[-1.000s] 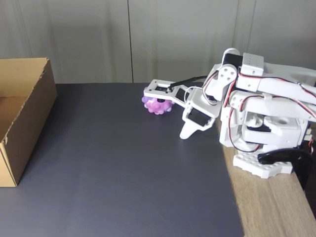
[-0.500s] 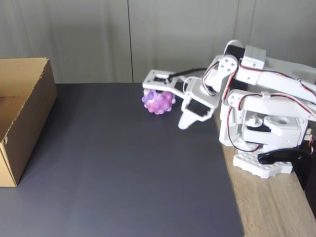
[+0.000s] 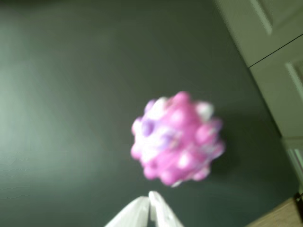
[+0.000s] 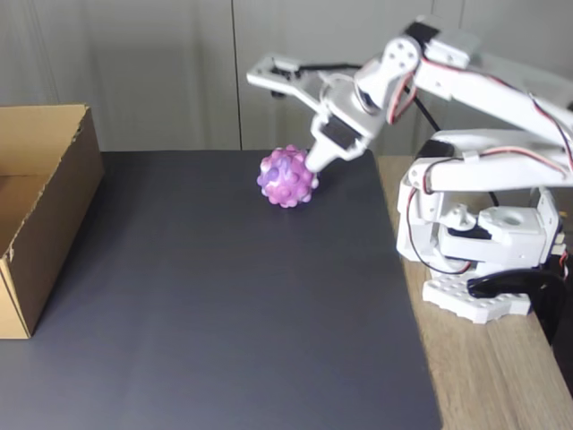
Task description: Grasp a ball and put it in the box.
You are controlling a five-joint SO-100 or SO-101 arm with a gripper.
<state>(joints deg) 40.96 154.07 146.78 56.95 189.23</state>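
The box (image 4: 40, 210) stood at the mat's left edge in the fixed view. The closed, empty gripper (image 4: 315, 159) hung raised beside the ball (image 4: 287, 176).

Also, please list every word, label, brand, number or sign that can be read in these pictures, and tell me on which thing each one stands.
None: no readable text shows in either view.
The box: plain brown cardboard, no print on the sides shown.
The ball: pink and purple knobs, no marks; blurred in the wrist view.
The arm and its claw: white parts and wires, no label legible.
The dark mat: plain.
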